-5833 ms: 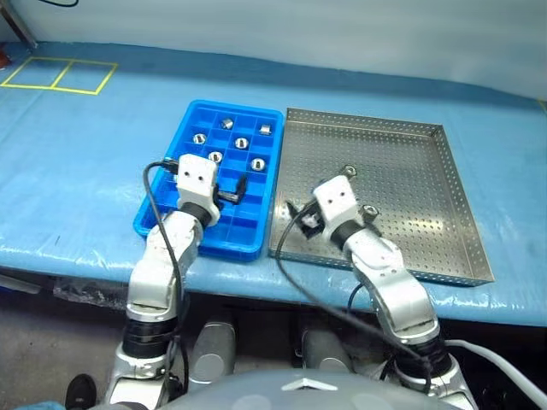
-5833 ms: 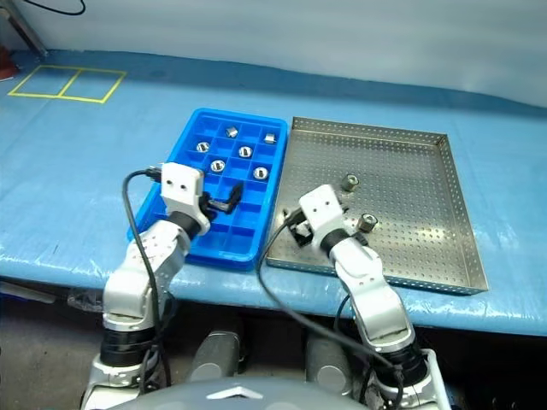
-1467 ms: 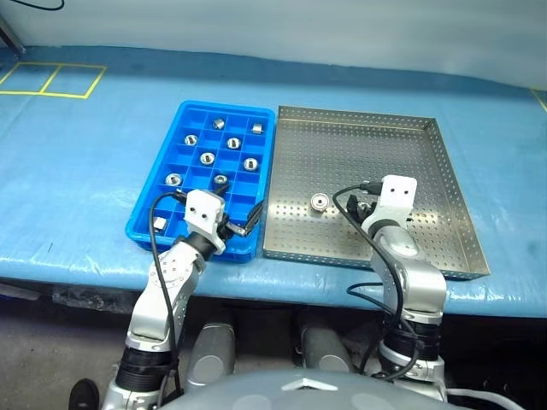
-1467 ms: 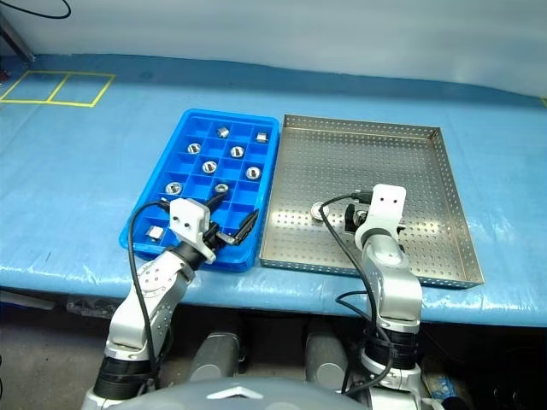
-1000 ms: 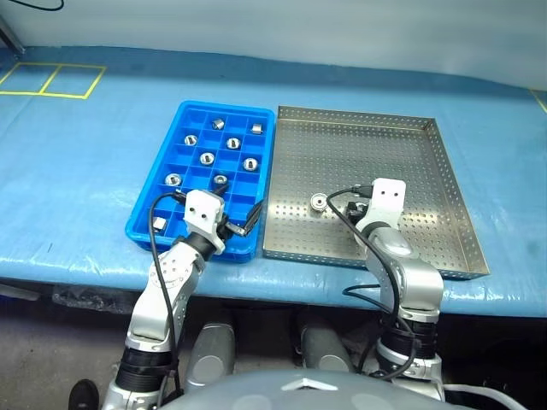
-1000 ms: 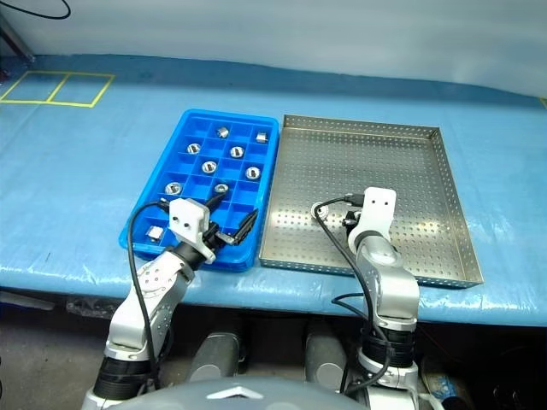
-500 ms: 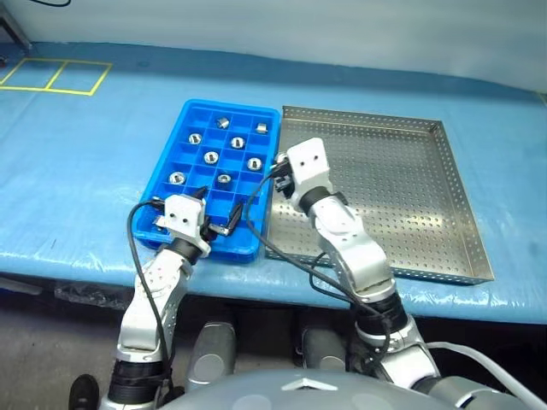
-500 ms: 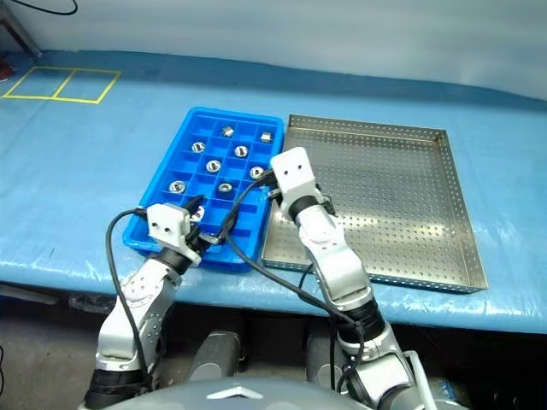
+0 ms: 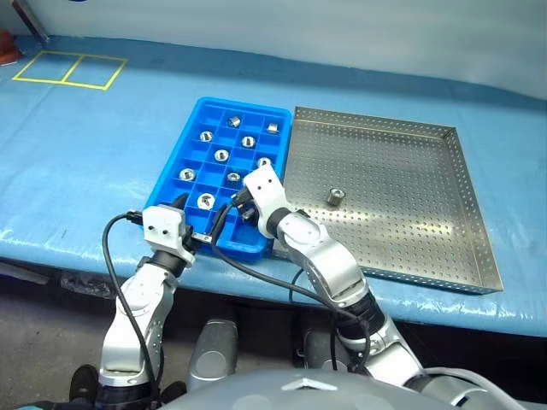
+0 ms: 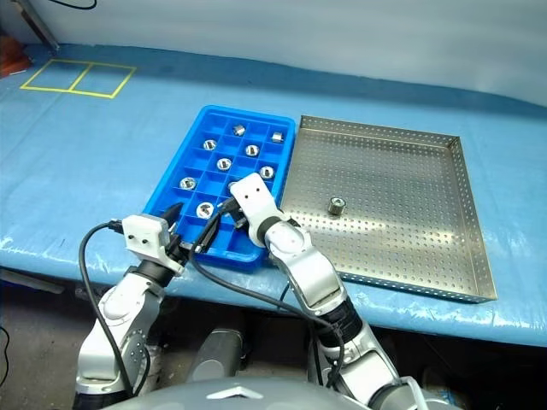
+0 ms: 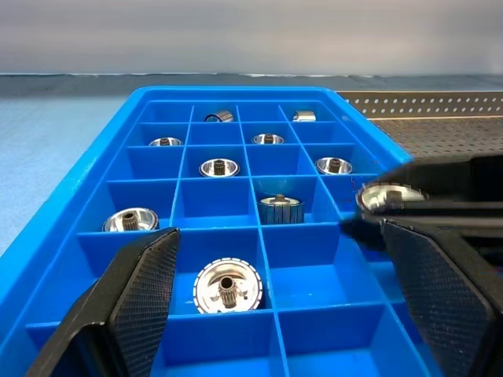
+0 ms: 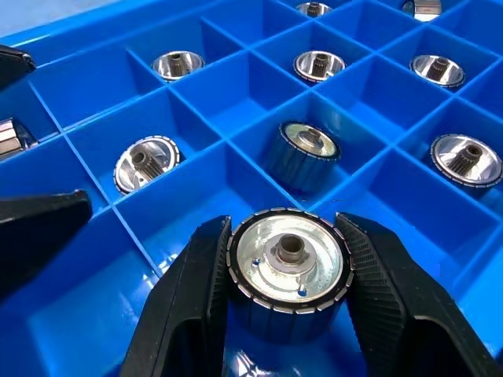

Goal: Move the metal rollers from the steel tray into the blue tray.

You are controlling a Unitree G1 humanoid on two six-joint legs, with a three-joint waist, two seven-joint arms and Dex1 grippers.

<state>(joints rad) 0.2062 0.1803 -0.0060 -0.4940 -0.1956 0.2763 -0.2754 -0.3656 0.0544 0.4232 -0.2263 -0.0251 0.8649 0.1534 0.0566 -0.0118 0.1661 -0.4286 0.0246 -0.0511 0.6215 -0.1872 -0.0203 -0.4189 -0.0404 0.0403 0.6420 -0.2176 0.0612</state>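
R claw [image 12: 287,314] is clamped on a metal roller [image 12: 288,271], held over the near cells of the blue tray [image 9: 171,184], above an empty compartment. L claw [image 11: 279,302] is spread wide, nothing in it, hovering at the tray's near edge, just beside the R claw. Blue tray has approx 8 rollers [image 9: 221,155] sitting in separate cells. One roller [image 9: 335,196] is left upright in the steel tray [image 9: 444,248], mid-floor. Both trays sit side by side on the desk [image 9: 77,145], touching.
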